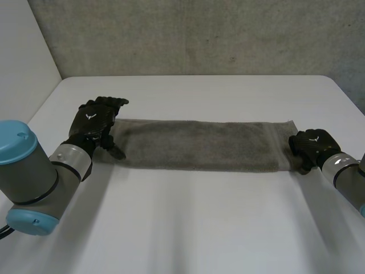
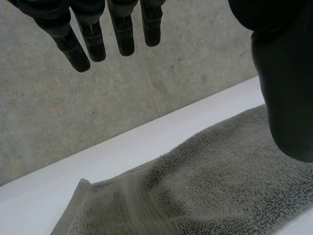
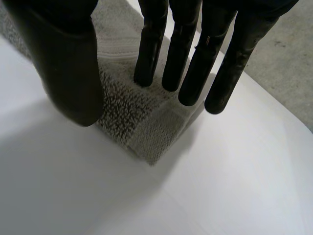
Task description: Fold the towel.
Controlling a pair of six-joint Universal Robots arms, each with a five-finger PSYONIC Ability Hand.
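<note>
The towel (image 1: 202,145) lies as a long strip across the middle of the tabletop (image 1: 188,222) (apparently folded lengthwise once). The left hand (image 1: 94,123) and right hand (image 1: 311,145) are at its ends, fingers straight, gripping nothing. The crosswise folds look still to do.

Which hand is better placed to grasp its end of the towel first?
Right, likely: the right hand has fingers and thumb over a corner of the towel, while the left hand has its fingers raised off the cloth.
</note>
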